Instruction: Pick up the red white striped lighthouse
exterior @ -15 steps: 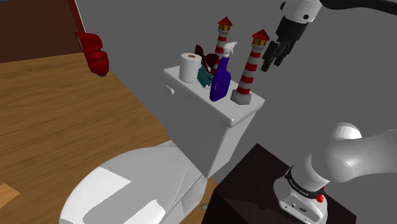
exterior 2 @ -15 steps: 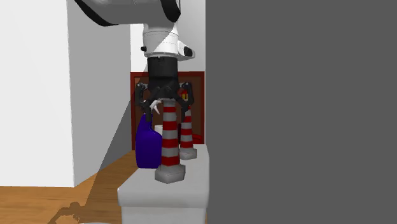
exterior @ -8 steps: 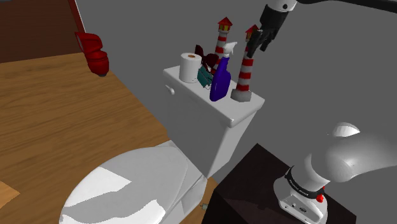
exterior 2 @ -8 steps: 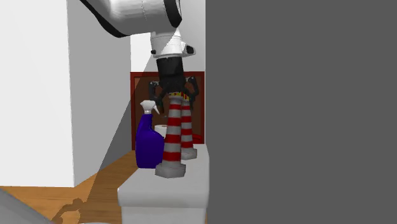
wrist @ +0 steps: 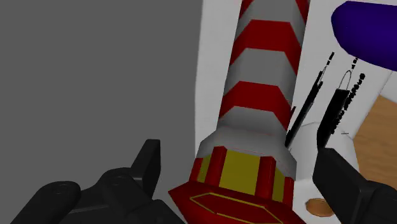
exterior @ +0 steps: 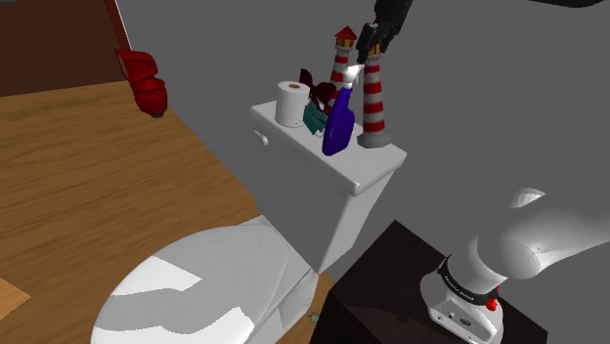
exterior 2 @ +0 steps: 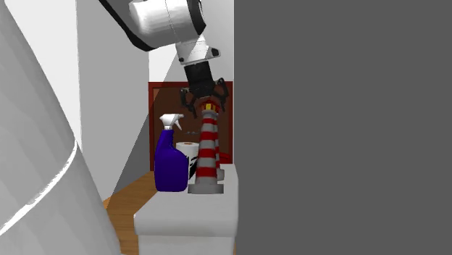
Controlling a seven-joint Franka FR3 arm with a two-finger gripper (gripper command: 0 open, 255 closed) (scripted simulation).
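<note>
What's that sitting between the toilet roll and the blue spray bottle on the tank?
A small teal and dark red thing, partly hidden and hard to identify; the shoulder view shows it.

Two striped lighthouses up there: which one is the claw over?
The near lighthouse, beside the blue bottle: the open gripper straddles its top. The far lighthouse stands clear.

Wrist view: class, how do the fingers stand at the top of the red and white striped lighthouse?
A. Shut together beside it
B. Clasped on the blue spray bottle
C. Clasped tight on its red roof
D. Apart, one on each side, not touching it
D: the two black fingers stand wide apart, with the top of the red and white striped lighthouse between them and a gap showing on each side.
</note>
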